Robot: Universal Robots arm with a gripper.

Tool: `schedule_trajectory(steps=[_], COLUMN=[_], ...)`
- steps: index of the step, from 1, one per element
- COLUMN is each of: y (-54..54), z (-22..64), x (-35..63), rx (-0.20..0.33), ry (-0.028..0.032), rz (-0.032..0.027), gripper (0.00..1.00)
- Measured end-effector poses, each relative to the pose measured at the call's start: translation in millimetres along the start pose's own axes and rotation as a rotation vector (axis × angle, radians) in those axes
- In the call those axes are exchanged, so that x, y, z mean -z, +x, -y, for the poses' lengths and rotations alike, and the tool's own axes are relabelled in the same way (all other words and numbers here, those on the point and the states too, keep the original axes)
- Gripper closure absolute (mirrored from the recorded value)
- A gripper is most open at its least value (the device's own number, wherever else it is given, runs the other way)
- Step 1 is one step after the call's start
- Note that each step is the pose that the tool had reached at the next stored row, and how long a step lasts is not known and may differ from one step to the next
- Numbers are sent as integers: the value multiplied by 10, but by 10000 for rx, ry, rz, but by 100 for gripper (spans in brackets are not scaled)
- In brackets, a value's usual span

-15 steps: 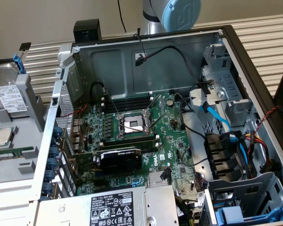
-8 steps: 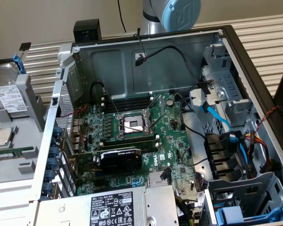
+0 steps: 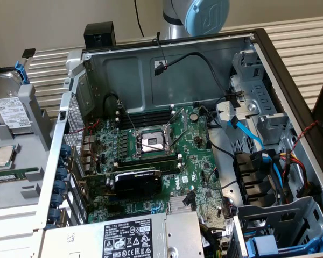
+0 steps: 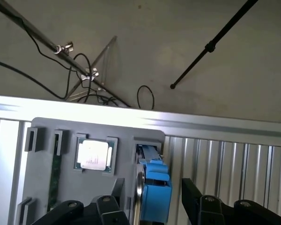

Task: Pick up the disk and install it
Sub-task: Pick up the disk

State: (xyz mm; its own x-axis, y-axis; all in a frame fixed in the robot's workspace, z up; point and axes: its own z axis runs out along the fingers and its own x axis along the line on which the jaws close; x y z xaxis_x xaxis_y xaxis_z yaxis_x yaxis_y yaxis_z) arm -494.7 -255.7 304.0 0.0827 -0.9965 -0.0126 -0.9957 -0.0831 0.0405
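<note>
I'm hanging the gripper with its two fingers apart, straddling the one disk sitting right between them in the grey tray, one processor chip sitting just beside.

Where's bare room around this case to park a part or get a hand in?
Free: the slatted table on the exterior view's right of the case, and the slats beyond the grey tray. Crowded: the motherboard and the cables by the drive cage; the tray's slots hold the disk, a chip and a memory stick.
</note>
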Motion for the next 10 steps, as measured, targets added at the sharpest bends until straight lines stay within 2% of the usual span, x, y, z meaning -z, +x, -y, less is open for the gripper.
schedule_trajectory(steps=[3,6,10], y=[3,11,22], z=[3,7,11], x=[-36,-58,-112], rx=[-16,-18,-18], ry=[-22,-109,-112], rz=[7,13,17], gripper=[40,40,40])
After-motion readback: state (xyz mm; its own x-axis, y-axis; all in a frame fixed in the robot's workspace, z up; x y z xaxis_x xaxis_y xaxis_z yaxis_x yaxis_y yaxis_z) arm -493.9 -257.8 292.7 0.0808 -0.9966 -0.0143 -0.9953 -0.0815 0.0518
